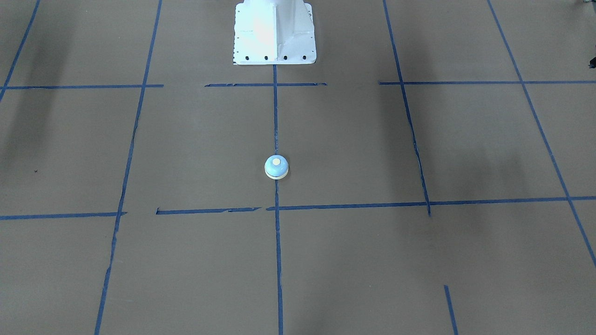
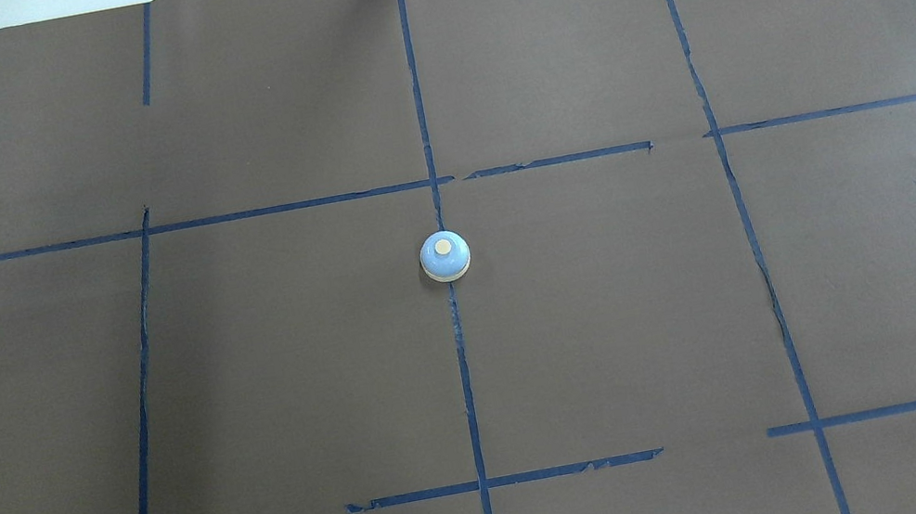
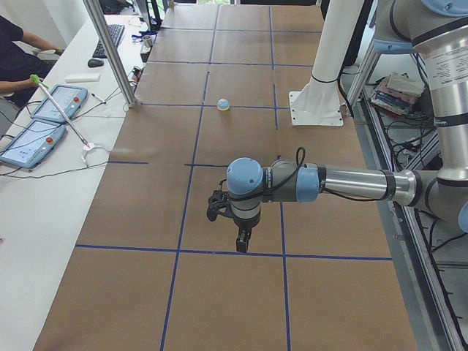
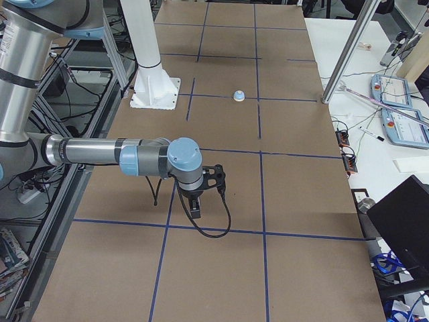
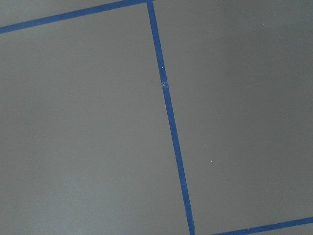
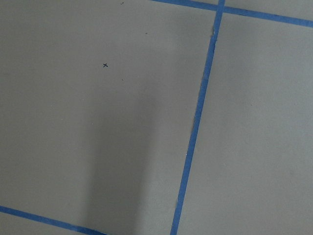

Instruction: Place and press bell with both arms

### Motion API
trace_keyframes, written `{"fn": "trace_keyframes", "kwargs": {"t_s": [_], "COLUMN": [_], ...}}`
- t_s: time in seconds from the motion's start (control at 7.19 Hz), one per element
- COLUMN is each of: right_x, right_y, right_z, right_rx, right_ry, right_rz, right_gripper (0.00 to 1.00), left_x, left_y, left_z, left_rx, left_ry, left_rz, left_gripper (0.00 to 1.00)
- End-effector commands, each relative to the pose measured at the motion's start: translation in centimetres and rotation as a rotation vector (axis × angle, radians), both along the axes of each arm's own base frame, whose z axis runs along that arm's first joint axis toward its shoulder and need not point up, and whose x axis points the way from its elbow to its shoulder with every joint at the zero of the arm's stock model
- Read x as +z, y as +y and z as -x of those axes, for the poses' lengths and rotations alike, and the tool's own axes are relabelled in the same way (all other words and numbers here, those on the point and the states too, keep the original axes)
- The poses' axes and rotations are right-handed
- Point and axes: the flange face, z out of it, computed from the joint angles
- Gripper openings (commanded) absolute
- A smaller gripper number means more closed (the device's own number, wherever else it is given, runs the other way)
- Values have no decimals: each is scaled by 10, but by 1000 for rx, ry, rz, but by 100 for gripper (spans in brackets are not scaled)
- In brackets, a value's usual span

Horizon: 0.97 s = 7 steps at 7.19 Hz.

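Brown surface (image 2: 299,370) gridded with blue tape (image 2: 467,387). White pedestal (image 1: 274,32) at top centre, front-facing view. Two tablets (image 3: 60,102), a keyboard (image 3: 115,34) and a person (image 3: 11,44) at upper left, left-side view.

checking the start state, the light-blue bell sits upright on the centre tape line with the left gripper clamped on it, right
Wrong in one respect: the left gripper is not on it. The light-blue bell sits upright on the centre tape line with nothing touching it, as the overhead exterior view shows.
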Motion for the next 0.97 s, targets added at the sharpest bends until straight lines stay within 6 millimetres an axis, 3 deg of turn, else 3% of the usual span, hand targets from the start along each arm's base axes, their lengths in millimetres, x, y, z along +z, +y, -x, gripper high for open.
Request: {"fn": "trace_keyframes", "kwargs": {"t_s": [0.0, 0.83], "right_x": [0, 1], "right_y": [0, 1], "right_z": [0, 0], "right_rx": [0, 0], "right_ry": [-1, -1], "right_rz": [1, 1], "right_gripper": [100, 100], "left_x": [-4, -4], "left_y": [1, 0], "left_z": [-5, -4], "left_rx": [-4, -4], "left_ry": [72, 56], "left_rz": [2, 2], "left_gripper": [100, 100]}}
